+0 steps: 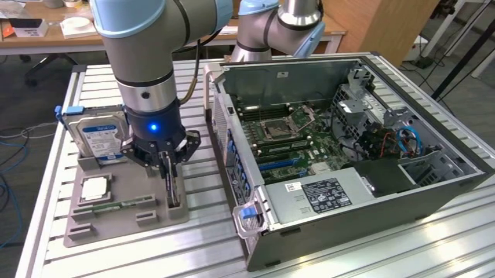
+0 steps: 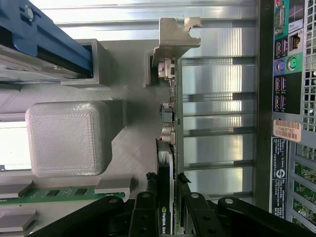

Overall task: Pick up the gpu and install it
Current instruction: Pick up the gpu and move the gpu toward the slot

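The gpu [image 1: 173, 186] stands on edge in a slot at the right side of the grey holder [image 1: 124, 225], a thin dark card with a metal bracket [image 2: 174, 37] at its far end. My gripper [image 1: 168, 159] is directly above it and reaches down over its top edge. In the wrist view the card [image 2: 170, 123] runs away from the gripper [image 2: 167, 190], and a black finger [image 2: 149, 185] presses on each side of it. The gripper is shut on the gpu, which still rests in the holder.
The holder also carries a silver hard drive [image 1: 99, 136] with a blue-white label, a processor chip [image 1: 94, 188] and a green memory stick [image 1: 124, 204]. The open computer case [image 1: 433, 191] lies to the exterior view's right, motherboard [image 1: 286, 136] exposed. Its rear ports [image 2: 286, 64] face the holder.
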Controlling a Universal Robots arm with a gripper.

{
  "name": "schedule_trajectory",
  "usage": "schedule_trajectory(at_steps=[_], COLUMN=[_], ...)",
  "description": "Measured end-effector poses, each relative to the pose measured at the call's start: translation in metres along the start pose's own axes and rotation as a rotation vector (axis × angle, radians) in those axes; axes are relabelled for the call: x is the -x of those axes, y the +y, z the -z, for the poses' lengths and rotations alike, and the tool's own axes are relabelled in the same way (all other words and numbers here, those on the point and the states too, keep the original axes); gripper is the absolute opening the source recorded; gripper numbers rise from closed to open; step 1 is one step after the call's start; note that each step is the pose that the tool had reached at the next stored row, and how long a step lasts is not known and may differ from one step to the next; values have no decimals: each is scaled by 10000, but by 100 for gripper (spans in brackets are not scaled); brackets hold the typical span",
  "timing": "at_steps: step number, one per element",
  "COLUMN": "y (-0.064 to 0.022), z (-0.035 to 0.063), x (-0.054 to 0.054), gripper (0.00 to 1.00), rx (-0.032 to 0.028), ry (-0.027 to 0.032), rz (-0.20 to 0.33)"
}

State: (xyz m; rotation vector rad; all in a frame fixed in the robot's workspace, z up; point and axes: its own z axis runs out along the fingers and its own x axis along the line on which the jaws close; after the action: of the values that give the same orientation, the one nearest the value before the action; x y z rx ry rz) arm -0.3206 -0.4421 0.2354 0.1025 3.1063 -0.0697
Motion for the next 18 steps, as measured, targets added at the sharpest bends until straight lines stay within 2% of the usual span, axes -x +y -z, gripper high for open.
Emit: schedule_trajectory(at_steps=[8, 18], y=[-2, -9], z=[50, 211], x=[1, 7], gripper=[26, 26], rx=[-1, -2], ry=[16, 28], rz=[0, 1])
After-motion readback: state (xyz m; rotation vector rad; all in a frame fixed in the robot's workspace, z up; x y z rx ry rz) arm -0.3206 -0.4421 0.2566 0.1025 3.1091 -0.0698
